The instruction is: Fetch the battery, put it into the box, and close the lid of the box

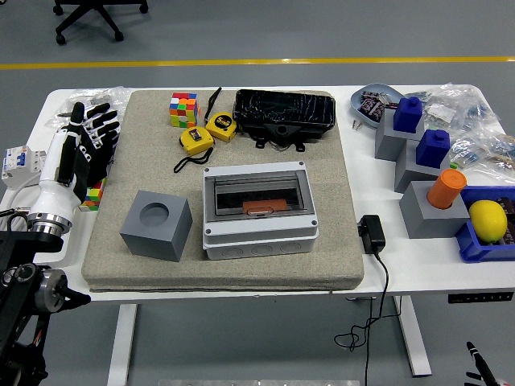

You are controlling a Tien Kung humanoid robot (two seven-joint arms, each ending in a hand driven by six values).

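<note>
A grey box (257,211) with a clear lid lies flat on the beige mat (153,173) at the middle. The lid looks shut. An orange-brown block (266,207) shows through it, inside the box. A black wrapped pack (283,116) lies behind the box at the mat's far edge. My left hand (83,143) hovers over the mat's left edge, fingers spread and empty, well left of the box. Only a thin black tip of my right arm (480,363) shows at the bottom right corner.
A grey cube with a round hole (156,225) sits left of the box. A Rubik's cube (183,108) and two yellow tape measures (196,141) lie behind. A black charger (371,233) lies right of the mat. Grey blocks, a lemon (488,219) and bags crowd the right.
</note>
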